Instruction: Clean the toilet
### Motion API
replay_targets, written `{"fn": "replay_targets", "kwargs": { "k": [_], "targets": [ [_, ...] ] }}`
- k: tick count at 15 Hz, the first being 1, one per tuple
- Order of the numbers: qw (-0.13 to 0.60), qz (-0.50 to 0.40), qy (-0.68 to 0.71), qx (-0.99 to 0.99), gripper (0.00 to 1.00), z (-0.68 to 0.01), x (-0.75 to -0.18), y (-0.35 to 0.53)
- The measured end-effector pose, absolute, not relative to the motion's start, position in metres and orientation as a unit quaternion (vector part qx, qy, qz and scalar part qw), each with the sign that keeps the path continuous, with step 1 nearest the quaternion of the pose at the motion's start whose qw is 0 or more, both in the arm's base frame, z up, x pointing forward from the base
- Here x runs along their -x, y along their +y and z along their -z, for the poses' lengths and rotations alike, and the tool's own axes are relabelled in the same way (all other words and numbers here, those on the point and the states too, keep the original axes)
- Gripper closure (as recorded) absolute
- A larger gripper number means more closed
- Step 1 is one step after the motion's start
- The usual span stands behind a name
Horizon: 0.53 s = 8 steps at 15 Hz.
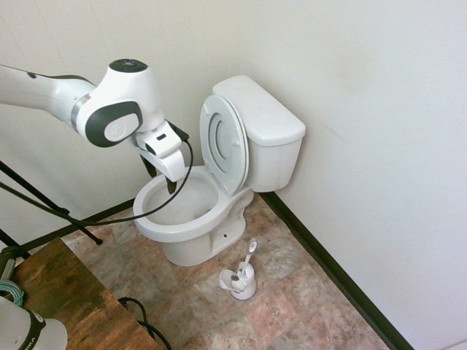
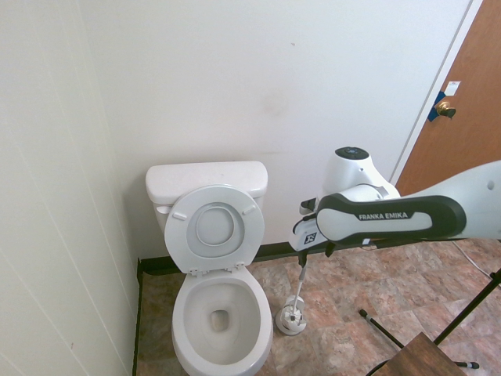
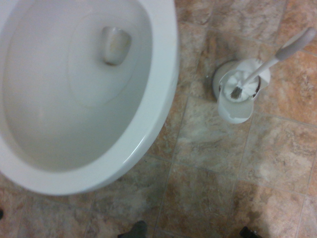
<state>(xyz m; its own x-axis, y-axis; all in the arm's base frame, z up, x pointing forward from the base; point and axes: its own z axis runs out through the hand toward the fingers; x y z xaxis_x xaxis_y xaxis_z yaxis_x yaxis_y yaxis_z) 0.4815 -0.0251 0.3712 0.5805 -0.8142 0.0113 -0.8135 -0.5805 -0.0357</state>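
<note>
The large white ceramic toilet (image 1: 219, 168) stands against the wall on the tiled floor (image 1: 292, 292), seat and lid raised. My fingers (image 1: 160, 175) hang above its bowl rim, empty; their spread I cannot tell. A white brush holder (image 1: 239, 281) stands beside the base.

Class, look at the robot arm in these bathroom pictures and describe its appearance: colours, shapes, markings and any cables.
The arm is glossy white with rounded, tube-like links and dark grey bands at the joints; one band reads FRANKA EMIKA in white letters. A round dark cap tops the wrist joint. The gripper has a boxy white body with short black fingers, and a black cable loops down from it.
</note>
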Motion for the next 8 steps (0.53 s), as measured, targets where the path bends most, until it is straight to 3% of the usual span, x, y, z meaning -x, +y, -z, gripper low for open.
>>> {"fn": "replay_targets", "kwargs": {
  "k": [8],
  "targets": [
    [0.017,-0.006,0.576,0.818,0.00,-0.267,-0.570,-0.130]
  ]
}}
